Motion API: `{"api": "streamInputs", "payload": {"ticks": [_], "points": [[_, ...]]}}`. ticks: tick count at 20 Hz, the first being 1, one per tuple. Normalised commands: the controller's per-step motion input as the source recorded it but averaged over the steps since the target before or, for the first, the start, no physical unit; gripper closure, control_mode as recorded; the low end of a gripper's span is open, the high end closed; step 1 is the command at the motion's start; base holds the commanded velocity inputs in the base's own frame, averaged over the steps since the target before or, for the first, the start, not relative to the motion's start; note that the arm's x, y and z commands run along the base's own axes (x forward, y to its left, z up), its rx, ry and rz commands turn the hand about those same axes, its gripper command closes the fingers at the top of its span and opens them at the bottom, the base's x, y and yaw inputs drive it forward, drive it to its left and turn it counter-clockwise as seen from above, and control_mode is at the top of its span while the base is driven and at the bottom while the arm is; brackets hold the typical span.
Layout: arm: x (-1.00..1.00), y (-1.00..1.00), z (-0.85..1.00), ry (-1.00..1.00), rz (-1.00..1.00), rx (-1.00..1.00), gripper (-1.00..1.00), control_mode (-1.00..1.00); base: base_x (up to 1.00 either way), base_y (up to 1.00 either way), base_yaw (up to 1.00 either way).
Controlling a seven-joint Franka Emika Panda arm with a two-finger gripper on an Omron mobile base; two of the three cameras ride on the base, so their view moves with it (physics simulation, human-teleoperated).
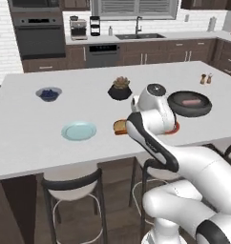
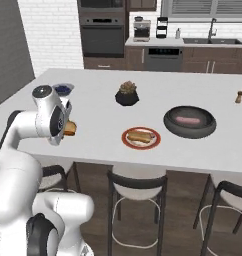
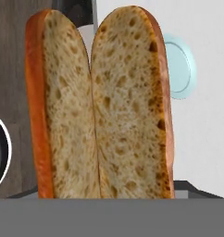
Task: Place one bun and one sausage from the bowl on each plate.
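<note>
Now, left base view: bun [image 1: 120, 127] is hanging in the tool beside the arm, over the worktop [image 1: 31, 138], near the pale blue plate [image 1: 78, 130]; a sausage [image 1: 190, 102] is lying in the dark bowl [image 1: 203, 108].
Right base view: red-rimmed plate [image 2: 127, 140] is carrying its own bun and sausage.
Hand view: tool jaws are standing wide, gripping the split bun by its crusty sides.
Handling: looking light, soft, crushable; holding mid-length seems best.
</note>
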Motion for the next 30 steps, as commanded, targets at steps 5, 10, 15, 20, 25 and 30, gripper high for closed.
{"api": "streamInputs", "payload": {"ticks": [5,10,15,20,25,30], "points": [[0.0,0.0,0.0,0.0,0.0,0.0,1.0,1.0,0.45,1.0,-0.06],[0.0,0.0,0.0,0.0,0.0,0.0,1.0,1.0,0.99,0.46,-0.16],[0.59,-0.02,-0.16,0.11,-0.07,0.0,1.0,-1.0,0.4,0.02,-0.06],[1.0,-0.02,-0.67,0.18,-0.08,0.01,1.0,-1.0,0.0,0.0,0.0],[1.0,0.01,-0.65,0.14,-0.06,0.0,1.0,-1.0,0.0,0.0,0.0],[0.99,0.01,-0.41,0.1,-0.06,0.0,1.0,-1.0,0.0,0.0,0.0]]}}
